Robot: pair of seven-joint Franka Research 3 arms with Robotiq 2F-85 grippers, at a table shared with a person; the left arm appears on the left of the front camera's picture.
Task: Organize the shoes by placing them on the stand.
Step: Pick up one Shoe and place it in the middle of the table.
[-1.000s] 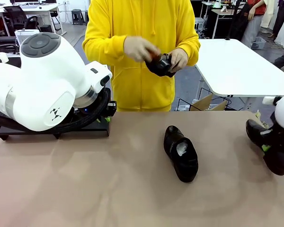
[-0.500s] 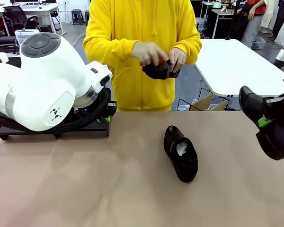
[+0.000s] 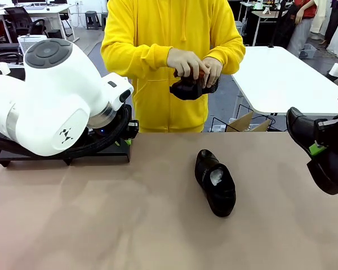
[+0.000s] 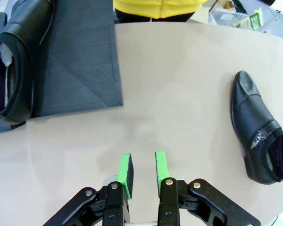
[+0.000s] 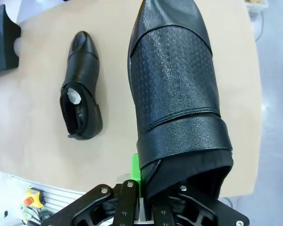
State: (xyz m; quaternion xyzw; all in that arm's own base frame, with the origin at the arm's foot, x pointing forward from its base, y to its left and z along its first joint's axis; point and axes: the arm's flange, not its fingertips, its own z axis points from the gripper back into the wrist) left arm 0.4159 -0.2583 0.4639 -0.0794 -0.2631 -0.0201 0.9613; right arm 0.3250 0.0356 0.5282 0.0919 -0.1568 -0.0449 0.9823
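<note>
Shoe (image 5: 174, 94) has risen, clamped in the right gripper (image 5: 148, 181) (stand (image 4: 80, 56) next, I'd guess); left gripper (image 4: 142, 169) ajar, empty.

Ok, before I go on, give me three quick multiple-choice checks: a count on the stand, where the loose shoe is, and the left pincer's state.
1. Shoes seen on the stand: A none; B one; C three.
2. The loose shoe lies: A mid-table; B on the stand; C in the person's hands.
3. The left pincer is: A shut on a shoe; B shut on the stand; C open, empty.
Answers: 1 B, a single racked shoe shows in the left wrist view. 2 A, it rests on the bare tabletop. 3 C, its green pads stand apart with nothing between.
</note>
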